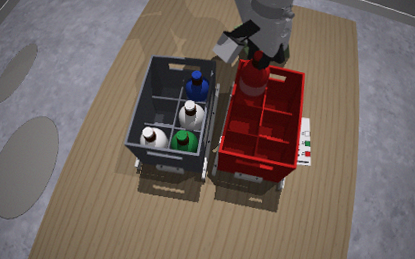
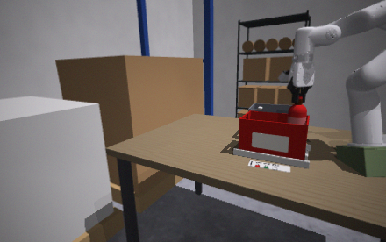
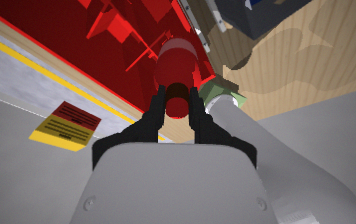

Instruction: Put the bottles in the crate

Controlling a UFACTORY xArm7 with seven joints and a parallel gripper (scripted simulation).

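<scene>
A red bottle (image 1: pixel 254 80) (image 2: pixel 297 112) (image 3: pixel 176 67) is upright, its lower part inside the back left compartment of the red crate (image 1: pixel 228 163) (image 2: pixel 245 133). My gripper (image 1: pixel 259 59) (image 2: pixel 299 100) (image 3: pixel 177 95) is shut on its neck. Whether its base touches the crate floor is hidden. The red crate's other compartments look empty. The grey crate (image 1: pixel 189 161) (image 2: pixel 274 107) holds a blue bottle (image 1: pixel 197 88), a white bottle (image 1: pixel 191 117), a green bottle (image 1: pixel 184 143) and another white bottle (image 1: pixel 155 138), all upright. The pick list (image 1: pixel 302 125) (image 2: pixel 285 168) shows red, green and white marks; its numbers are unreadable.
Both crates stand side by side on the wooden table (image 1: pixel 111 220) (image 2: pixel 197 140), a narrow gap between them. The arm's base (image 2: pixel 361 160) stands at the table's end behind the crates. A shelf rack (image 2: pixel 239 66) and large boxes (image 2: pixel 164 96) stand beyond the table.
</scene>
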